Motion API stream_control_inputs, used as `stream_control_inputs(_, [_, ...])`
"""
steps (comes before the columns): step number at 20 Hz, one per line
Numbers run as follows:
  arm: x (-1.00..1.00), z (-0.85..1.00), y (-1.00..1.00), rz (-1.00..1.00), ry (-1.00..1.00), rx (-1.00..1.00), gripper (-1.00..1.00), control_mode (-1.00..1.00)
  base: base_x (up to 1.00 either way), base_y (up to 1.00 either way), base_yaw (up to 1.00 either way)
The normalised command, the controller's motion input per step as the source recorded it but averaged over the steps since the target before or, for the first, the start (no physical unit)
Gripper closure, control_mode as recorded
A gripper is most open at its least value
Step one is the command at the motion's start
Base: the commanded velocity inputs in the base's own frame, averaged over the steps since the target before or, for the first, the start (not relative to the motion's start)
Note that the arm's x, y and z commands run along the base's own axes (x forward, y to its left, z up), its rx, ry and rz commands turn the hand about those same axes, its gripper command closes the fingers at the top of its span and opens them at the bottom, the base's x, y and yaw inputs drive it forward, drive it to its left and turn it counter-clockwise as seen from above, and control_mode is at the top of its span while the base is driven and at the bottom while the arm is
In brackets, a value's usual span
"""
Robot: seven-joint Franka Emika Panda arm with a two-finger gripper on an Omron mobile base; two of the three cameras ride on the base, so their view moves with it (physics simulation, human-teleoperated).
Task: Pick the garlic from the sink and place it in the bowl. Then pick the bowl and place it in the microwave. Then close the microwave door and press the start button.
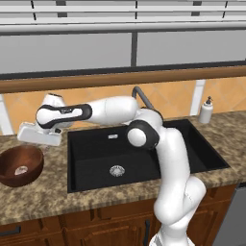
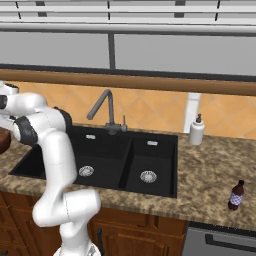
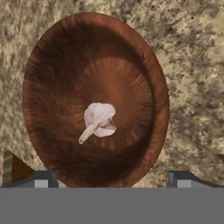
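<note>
Taking the sink [image 1: 144, 158] as the landmark: left of it on the counter [image 1: 43, 197] stands the bowl [image 1: 19, 166], its mouth open upward, the garlic [image 3: 98, 120] lying alone in the bottom, well apart from the walls. The gripper [image 3: 111, 180] hangs over it with its jaws spread wide, the fingertips [image 3: 41, 181] near the rim. Behind the sink the faucet [image 2: 102, 107] rises over the divider. Right of the sink a soap dispenser [image 2: 196, 131] stands at the back wall and a small bottle [image 2: 236, 195] near the front edge.
</note>
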Motion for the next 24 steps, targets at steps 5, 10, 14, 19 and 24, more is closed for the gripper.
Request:
stream_control_inputs(5, [-0.03,-0.23,-0.05,-0.01,0.00,-0.01,-1.00,-1.00,0.00,0.00,0.00])
stream_control_inputs(10, [0.02,-0.22,0.03,-0.04,0.02,-0.03,-1.00,-1.00,0.00,0.00,0.00])
stream_control_inputs(14, [0.03,-0.09,0.08,-0.06,0.03,-0.01,-1.00,-1.00,0.00,0.00,0.00])
stream_control_inputs(19, [0.00,-0.28,0.07,-0.06,0.07,-0.06,-1.00,-1.00,0.00,0.00,0.00])
stream_control_inputs(24, [0.01,-0.23,0.23,-0.08,0.08,-0.04,-1.00,-1.00,0.00,0.00,0.00])
